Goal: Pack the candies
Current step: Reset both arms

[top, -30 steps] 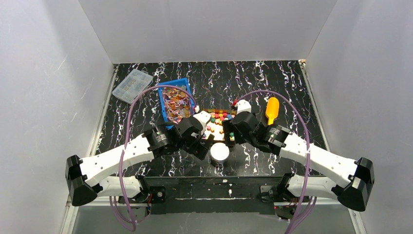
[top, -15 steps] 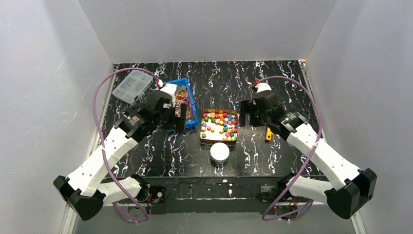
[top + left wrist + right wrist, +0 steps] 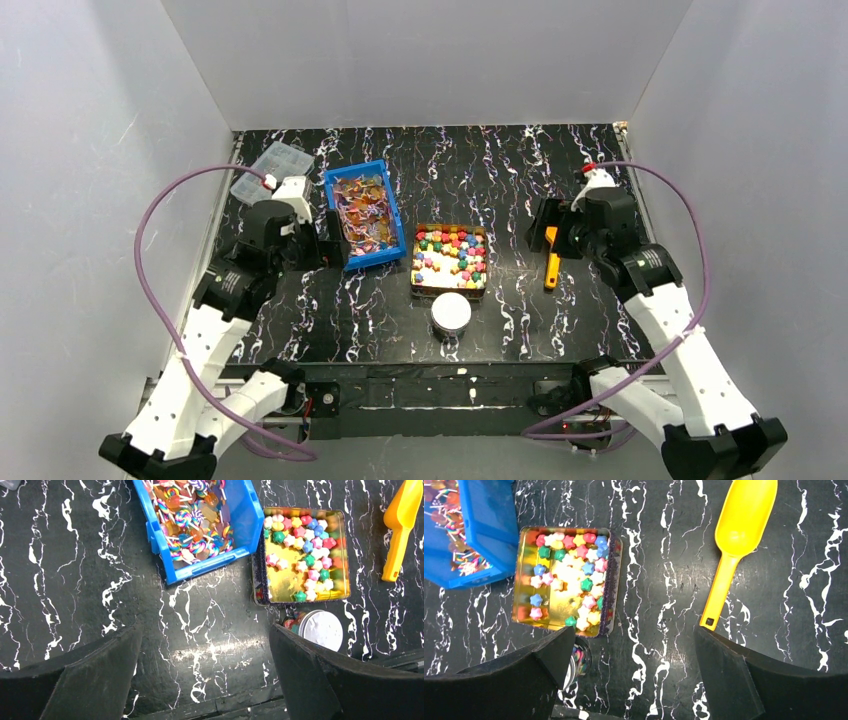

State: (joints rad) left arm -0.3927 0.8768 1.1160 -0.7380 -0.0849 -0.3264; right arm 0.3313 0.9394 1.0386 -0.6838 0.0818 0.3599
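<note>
Star-shaped candies [image 3: 452, 245] in pink, green, blue, yellow and red lie in a gold tin [image 3: 450, 293] at the table's middle. They also show in the left wrist view [image 3: 305, 535] and the right wrist view [image 3: 574, 550]. Shiny wrapped candies [image 3: 362, 208] fill a blue bin [image 3: 375, 260] left of the tin, also seen in the left wrist view [image 3: 192, 510]. My left gripper [image 3: 333, 243] hangs open and empty left of the bin. My right gripper [image 3: 548, 222] hangs open and empty over the orange scoop [image 3: 551, 262], right of the tin.
A jar with a white lid [image 3: 451, 313] stands in front of the tin, with candies inside [image 3: 579, 657]. A clear organizer box [image 3: 272, 170] lies at the back left. White walls enclose the table on three sides.
Both arms have pulled away from the tin and jar and risen. The left went back-left beside the blue bin, the right went back-right over the scoop. The objects have not moved.
</note>
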